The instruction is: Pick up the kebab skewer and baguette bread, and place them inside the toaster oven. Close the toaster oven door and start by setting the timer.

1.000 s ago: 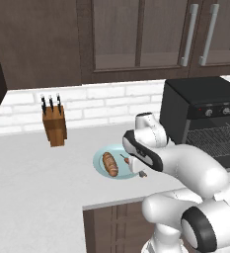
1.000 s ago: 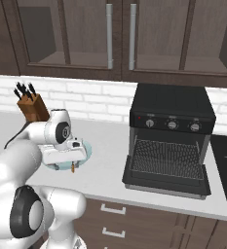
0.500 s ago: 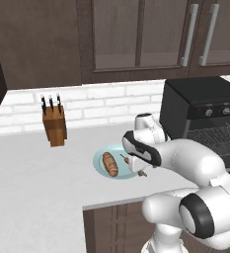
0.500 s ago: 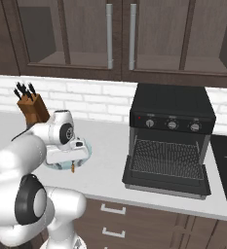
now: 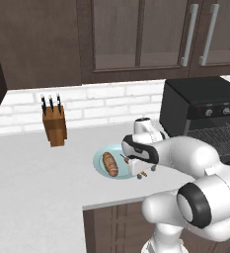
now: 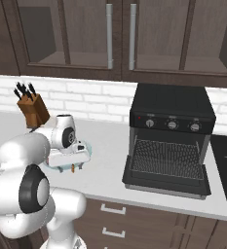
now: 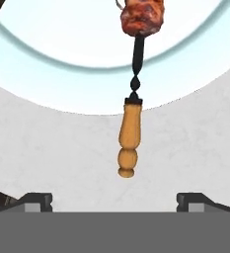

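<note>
Between the two dark fingertips, set wide apart at the bottom of the hand view, the gripper (image 7: pixel 114 200) stands open and holds nothing; it hangs low over the counter (image 5: pixel 32 183) just off the rim of the plate (image 7: pixel 62 74). Directly ahead of the fingertips lies the kebab skewer (image 7: pixel 131 113): its orange-tan handle projects past the plate rim over bare counter, while its dark shaft and a reddish-brown meat chunk rest on the plate. The pale blue plate also carries the baguette bread (image 5: pixel 110 164), lying on its left half, apart from the skewer. White counter extends freely to the left of the plate, and the front edge of the counter runs near the gripper. A wooden knife block (image 5: pixel 54 124) stands well apart, against the brick wall. To the right, the toaster oven (image 6: pixel 172 130) sits with the toaster oven door (image 6: pixel 164 179) folded down flat, exposing the wire rack (image 6: pixel 166 158); nothing lies on the rack. Three knobs line the oven front; no legible lettering can be made out.
</note>
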### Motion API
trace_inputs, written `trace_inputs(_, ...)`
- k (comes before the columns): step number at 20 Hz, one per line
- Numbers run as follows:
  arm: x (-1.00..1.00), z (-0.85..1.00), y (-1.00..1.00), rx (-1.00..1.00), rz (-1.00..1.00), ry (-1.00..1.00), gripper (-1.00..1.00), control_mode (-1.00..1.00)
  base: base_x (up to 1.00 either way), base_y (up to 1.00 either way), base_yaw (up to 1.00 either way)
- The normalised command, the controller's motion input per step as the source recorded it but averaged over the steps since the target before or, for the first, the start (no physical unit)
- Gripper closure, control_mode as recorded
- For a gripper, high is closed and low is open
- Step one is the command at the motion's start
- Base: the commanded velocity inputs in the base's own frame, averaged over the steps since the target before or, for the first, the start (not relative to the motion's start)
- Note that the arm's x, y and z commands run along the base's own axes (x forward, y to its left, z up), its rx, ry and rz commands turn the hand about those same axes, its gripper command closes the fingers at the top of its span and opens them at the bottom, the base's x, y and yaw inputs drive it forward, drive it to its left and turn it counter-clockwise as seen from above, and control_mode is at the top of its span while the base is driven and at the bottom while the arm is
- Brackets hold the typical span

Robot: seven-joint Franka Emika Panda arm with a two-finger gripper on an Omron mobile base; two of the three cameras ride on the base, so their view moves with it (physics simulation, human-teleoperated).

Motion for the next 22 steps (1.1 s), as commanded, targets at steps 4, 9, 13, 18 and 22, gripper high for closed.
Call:
trace_inputs(4,0.18,-0.12,0.00,0.00,0.00,0.00,-1.00,-1.00,0.00,0.00,0.00)
trace_inputs(9,0.18,-0.22,0.00,0.01,0.00,0.00,-1.00,-1.00,0.00,0.00,0.00)
trace_inputs(13,0.15,-0.16,0.01,0.03,0.00,0.00,-1.00,-1.00,0.00,0.00,0.00)
trace_inputs(18,0.18,-0.01,0.00,0.00,0.00,0.00,-1.00,-1.00,0.00,0.00,0.00)
trace_inputs(22,0.01,-0.04,0.06,0.00,0.00,0.00,1.00,-1.00,0.00,0.00,0.00)
